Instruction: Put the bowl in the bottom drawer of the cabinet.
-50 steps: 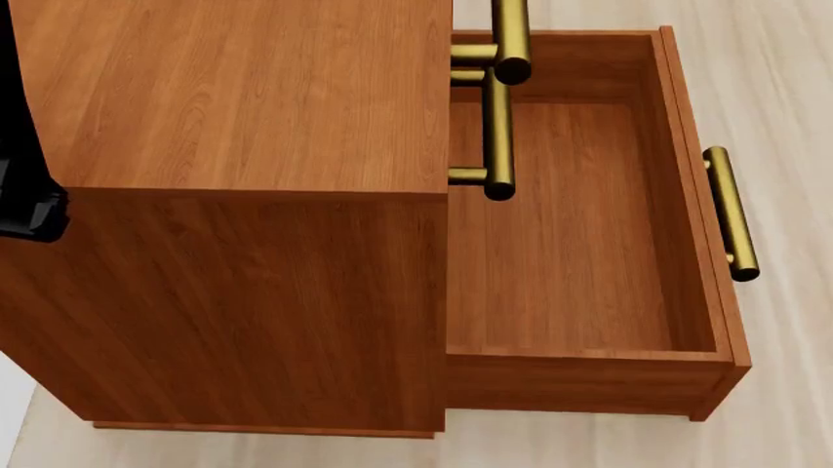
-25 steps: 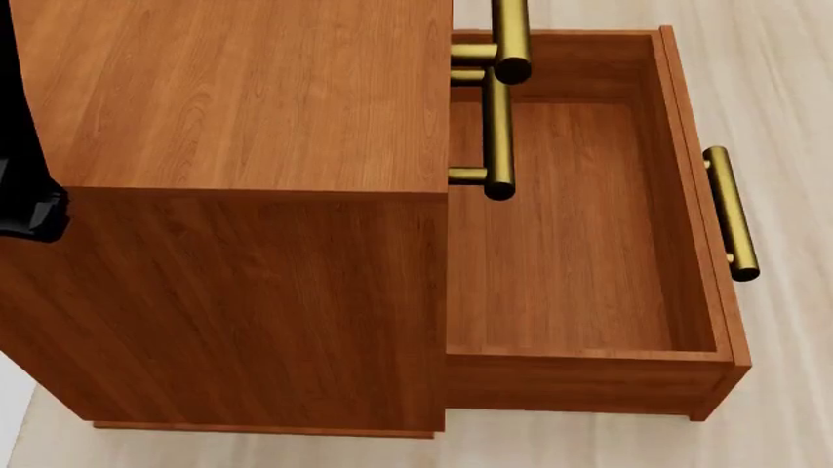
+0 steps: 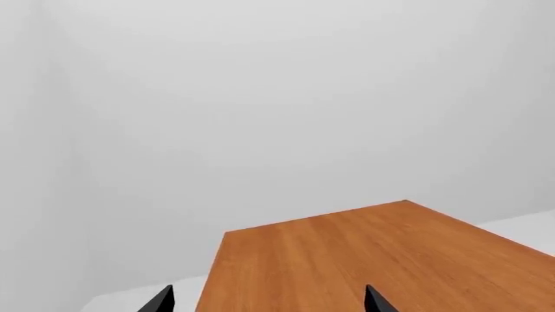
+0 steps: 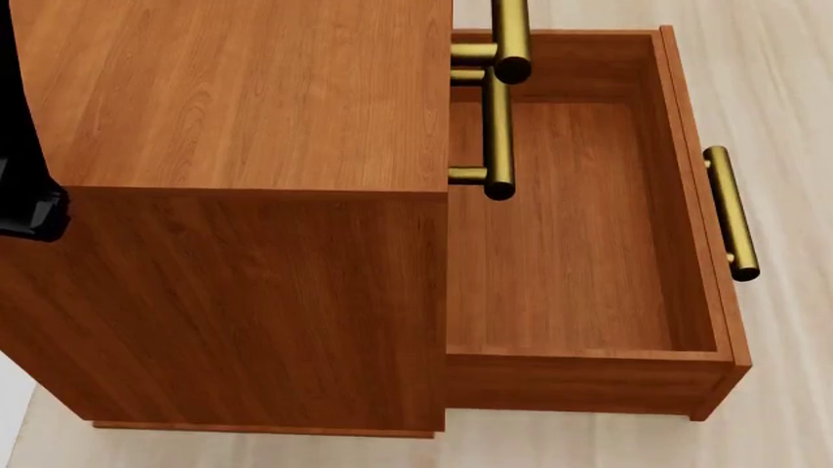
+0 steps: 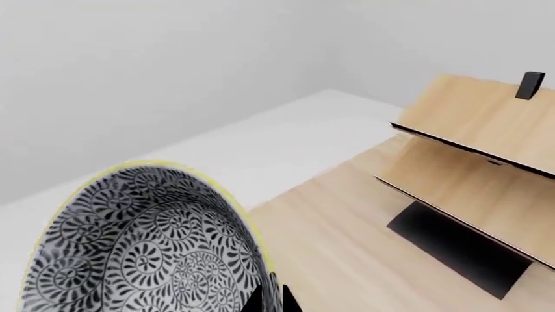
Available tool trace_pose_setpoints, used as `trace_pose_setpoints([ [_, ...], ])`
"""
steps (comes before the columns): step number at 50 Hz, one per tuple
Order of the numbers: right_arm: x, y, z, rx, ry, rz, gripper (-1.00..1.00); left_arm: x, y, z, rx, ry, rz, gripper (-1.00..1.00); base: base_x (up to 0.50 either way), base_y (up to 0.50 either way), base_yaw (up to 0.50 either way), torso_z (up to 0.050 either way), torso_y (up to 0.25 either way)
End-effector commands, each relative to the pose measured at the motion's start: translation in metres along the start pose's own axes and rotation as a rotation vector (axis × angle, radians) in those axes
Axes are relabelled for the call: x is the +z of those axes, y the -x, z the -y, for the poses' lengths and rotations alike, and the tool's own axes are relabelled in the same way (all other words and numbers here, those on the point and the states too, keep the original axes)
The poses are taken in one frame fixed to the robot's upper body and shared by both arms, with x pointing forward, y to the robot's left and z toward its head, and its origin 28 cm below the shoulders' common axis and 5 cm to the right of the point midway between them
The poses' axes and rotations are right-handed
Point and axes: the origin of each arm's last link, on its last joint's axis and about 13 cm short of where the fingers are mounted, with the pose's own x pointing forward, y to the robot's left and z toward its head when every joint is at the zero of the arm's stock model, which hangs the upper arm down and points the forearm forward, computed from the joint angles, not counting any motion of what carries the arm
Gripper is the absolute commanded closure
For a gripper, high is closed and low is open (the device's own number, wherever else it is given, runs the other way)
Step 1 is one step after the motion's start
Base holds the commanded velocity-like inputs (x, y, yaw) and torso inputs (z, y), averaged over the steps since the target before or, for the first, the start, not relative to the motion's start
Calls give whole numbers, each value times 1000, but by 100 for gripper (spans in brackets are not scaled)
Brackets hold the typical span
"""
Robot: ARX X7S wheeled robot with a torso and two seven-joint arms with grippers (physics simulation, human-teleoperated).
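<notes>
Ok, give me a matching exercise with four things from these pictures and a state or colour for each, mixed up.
Things:
1. bottom drawer
2. bowl
3. drawer handle
4. left gripper

States:
A. brass-coloured
B. pulled out and empty
C. open, over the cabinet top
D. patterned, close to the right wrist camera

Pairs: 1-B, 2-D, 3-A, 4-C

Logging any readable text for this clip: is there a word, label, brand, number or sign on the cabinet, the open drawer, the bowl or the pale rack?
None: no readable text in any view.
The cabinet and bottom drawer: plain wood, brass handles, no marks.
The bowl: floral pattern only, no lettering.
The pale wooden rack: bare boards, no label.
</notes>
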Motion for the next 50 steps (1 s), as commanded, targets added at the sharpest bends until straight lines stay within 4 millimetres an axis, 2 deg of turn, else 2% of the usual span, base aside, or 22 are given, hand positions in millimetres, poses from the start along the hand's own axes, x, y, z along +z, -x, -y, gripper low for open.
trace_pose_setpoints([
  [1, 15, 0, -16, 40, -15, 45, 100, 2, -5, -2, -26, 4, 12, -100, 0, 0, 0, 0, -10],
  [19, 19, -4, -33, 93, -16, 51, 100, 1, -4, -3, -26, 2, 12, -100, 5, -3, -6, 1, -2],
  [39, 10, -11, -62, 198, 0, 8, 100, 1, -4, -3, -25, 3, 11, -100, 5, -3, -5, 0, -2],
  [50, 8, -12, -71, 232, 23, -1, 100, 0, -2, -3, -27, 4, 9, -100, 3, -2, -5, 0, -2],
])
